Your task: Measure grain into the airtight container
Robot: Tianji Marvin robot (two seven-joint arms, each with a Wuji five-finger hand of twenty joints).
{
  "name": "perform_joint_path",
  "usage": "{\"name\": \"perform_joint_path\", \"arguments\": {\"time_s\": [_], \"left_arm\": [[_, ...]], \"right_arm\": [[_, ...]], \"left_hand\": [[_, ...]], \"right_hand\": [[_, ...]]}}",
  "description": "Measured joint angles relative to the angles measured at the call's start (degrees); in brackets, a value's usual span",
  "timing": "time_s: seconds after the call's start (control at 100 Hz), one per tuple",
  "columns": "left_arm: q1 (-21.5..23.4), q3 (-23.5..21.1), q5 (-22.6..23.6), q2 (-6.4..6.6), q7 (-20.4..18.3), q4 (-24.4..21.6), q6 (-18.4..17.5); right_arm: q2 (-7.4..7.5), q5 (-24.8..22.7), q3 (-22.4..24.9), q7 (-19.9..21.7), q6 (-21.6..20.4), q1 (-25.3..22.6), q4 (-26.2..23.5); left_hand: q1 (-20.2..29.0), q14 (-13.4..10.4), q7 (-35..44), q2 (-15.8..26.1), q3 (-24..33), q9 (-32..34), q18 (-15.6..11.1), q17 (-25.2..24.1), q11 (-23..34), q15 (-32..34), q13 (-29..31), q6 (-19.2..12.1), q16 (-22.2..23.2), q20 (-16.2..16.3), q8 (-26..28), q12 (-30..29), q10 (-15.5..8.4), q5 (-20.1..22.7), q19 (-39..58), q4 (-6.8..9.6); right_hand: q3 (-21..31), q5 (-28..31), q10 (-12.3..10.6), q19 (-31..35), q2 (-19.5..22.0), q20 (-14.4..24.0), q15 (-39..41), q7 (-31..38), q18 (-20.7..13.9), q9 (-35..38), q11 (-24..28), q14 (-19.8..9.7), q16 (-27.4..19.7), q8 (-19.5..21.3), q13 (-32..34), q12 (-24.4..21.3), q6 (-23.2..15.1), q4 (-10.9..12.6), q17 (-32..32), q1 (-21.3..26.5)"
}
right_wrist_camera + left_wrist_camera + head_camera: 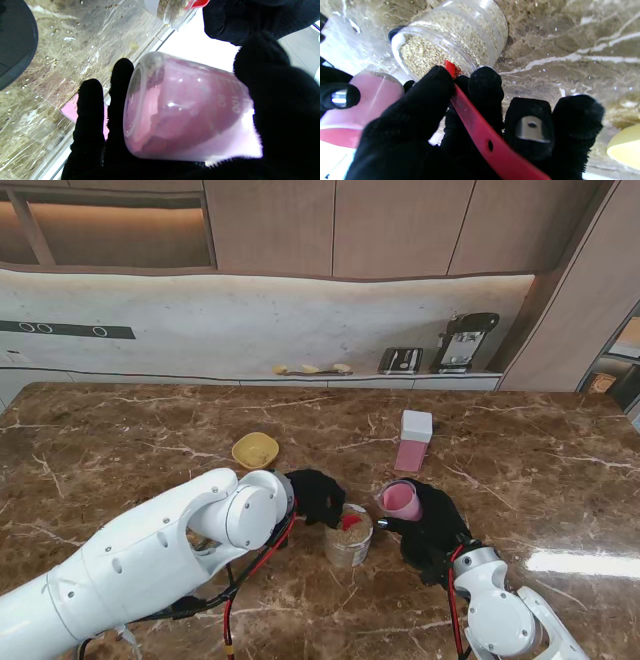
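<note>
A clear jar of grain (347,538) stands on the table between my hands; its open mouth shows tan grain (427,50). My left hand (315,496) is shut on a red scoop (480,130) whose tip dips into the jar's grain (351,522). My right hand (432,535) is shut on a pink measuring cup (400,500), tilted with its mouth toward the jar. Printed scale marks run along the side of the measuring cup (185,112), and I cannot tell how much grain is in it. A pink container with a white lid (413,440) stands upright farther from me, to the right.
A shallow yellow dish (255,449) lies on the brown marble table (520,480) farther from me, left of the jar. The far counter carries a toaster (400,360) and a black appliance (463,340). Loose grains dot the table near the jar.
</note>
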Motion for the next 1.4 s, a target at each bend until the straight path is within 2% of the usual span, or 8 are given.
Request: {"name": "perform_joint_path", "arguments": {"time_s": [0.44,0.55,0.69,0.79,0.91,1.29,1.4], "left_arm": [[1.4,-1.9,-3.8,-0.10,-0.6,-0.2,2.1],[1.8,-2.6,-6.2,-0.14,-0.6,-0.2,2.7],[1.9,-2.6,-6.1,-0.14,-0.8,-0.2,2.8],[2.1,-2.9,-7.7,-0.23,-0.8,-0.2,3.7],[2.0,-2.7,-5.8,-0.21,-1.0,-0.2,3.5],[2.6,-3.7,-8.1,-0.29,-0.8,-0.1,4.5],[3.0,-4.6,-10.0,-0.46,-0.5,-0.1,4.9]], "right_arm": [[0.00,-0.1,-0.1,0.0,0.0,0.2,0.2],[0.00,-0.1,-0.1,0.0,0.0,0.2,0.3],[0.00,-0.1,-0.1,0.0,0.0,0.2,0.3],[0.00,-0.1,-0.1,0.0,0.0,0.2,0.3],[0.01,-0.1,-0.1,0.0,-0.1,0.2,0.3],[0.01,-0.1,-0.2,0.1,-0.1,0.2,0.4],[0.01,-0.1,-0.2,0.1,0.0,0.2,0.4]], "left_hand": [[0.0,0.0,0.0,0.0,0.0,0.0,0.0,-0.1,0.0,0.0,0.0,0.1,0.0,0.0,0.3,0.0,0.0,0.0,0.0,0.00],[0.0,0.0,0.0,0.0,0.0,0.0,0.0,-0.2,0.0,0.0,0.0,0.1,0.0,0.0,0.1,0.0,0.0,0.0,0.0,0.00],[0.0,0.0,0.0,0.0,0.0,0.0,0.0,-0.2,0.0,0.0,0.0,0.1,0.0,0.0,0.1,0.0,0.0,0.0,0.0,0.00],[0.1,0.0,0.0,0.0,0.0,0.0,0.0,-0.7,0.0,0.0,0.0,0.2,0.0,0.0,0.1,0.0,0.0,0.0,0.0,0.00],[0.1,0.0,0.0,0.0,0.0,0.0,-0.2,-0.7,0.0,0.0,0.0,0.2,0.0,0.0,0.1,0.0,0.0,0.0,0.0,0.00],[0.1,0.0,0.0,0.0,-0.1,0.0,-0.2,-0.7,0.0,0.0,0.0,0.2,0.0,0.0,0.1,0.0,0.0,0.0,0.0,0.00],[0.1,0.0,0.0,0.0,-0.1,0.0,-0.2,-0.7,0.0,0.0,0.0,0.2,0.0,0.0,0.1,0.0,0.0,0.0,0.0,0.00]], "right_hand": [[0.0,0.0,0.0,0.0,0.0,0.0,0.0,0.0,0.0,0.0,0.0,0.0,0.0,0.0,0.0,0.0,0.0,0.0,0.0,0.0],[0.0,0.0,0.0,0.0,0.0,0.0,0.0,0.0,0.0,0.0,0.0,0.0,0.0,0.0,0.0,0.0,0.0,0.0,0.0,0.0],[0.0,0.0,0.0,0.0,0.0,0.0,0.0,0.0,0.0,0.0,0.0,0.0,0.0,0.0,0.0,0.0,0.0,0.0,-0.1,0.0],[0.0,0.0,0.0,0.0,0.0,0.0,0.0,0.0,0.0,0.0,0.0,0.0,0.0,0.0,0.0,0.0,0.0,0.0,-0.1,0.0],[0.0,0.0,0.0,0.0,0.0,0.0,0.0,0.0,0.0,0.0,0.0,0.0,0.0,0.0,0.0,0.0,0.0,0.0,-0.1,0.0],[0.0,0.0,0.0,0.0,0.0,0.0,0.0,0.0,0.0,0.0,0.0,0.0,0.0,0.0,0.0,0.0,0.0,0.0,-0.1,0.0],[0.0,0.0,0.0,0.0,0.0,0.0,0.0,0.0,0.0,0.0,0.0,0.0,0.0,0.0,0.0,0.0,0.0,0.0,-0.1,0.0]]}}
